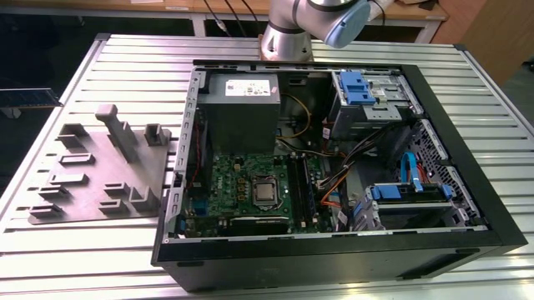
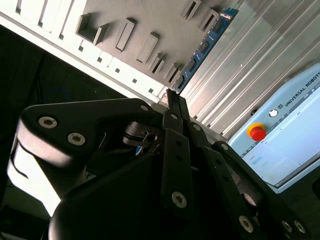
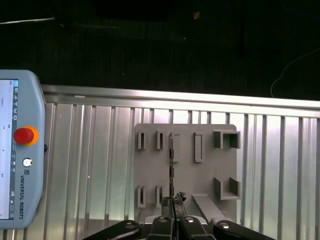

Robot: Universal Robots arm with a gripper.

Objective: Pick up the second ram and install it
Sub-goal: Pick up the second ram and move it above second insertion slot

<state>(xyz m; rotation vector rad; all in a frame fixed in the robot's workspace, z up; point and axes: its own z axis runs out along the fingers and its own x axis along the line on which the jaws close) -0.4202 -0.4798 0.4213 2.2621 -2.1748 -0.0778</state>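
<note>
The second ram (image 3: 171, 165) is a slim blue stick with black chips (image 2: 207, 42). My gripper (image 3: 172, 202) is shut on one end of it, and the rest of the stick reaches out past the fingertips (image 2: 172, 97). It hangs well above the grey holder tray (image 3: 185, 175), in line with a slot in the tray's far row. In the exterior view the ram (image 1: 29, 97) shows at the far left edge, beyond the tray (image 1: 92, 206). The green motherboard (image 1: 242, 181) lies in the open case, its long black slots (image 1: 299, 187) beside the processor socket.
The black computer case (image 1: 334, 65) lies open on the slatted metal table (image 1: 134, 69), holding a power supply (image 1: 240, 100), blue drive cages (image 1: 359, 87) and loose cables. The arm's base (image 1: 288, 37) stands behind the case. A teach pendant (image 3: 20, 165) with a red button is beside the tray.
</note>
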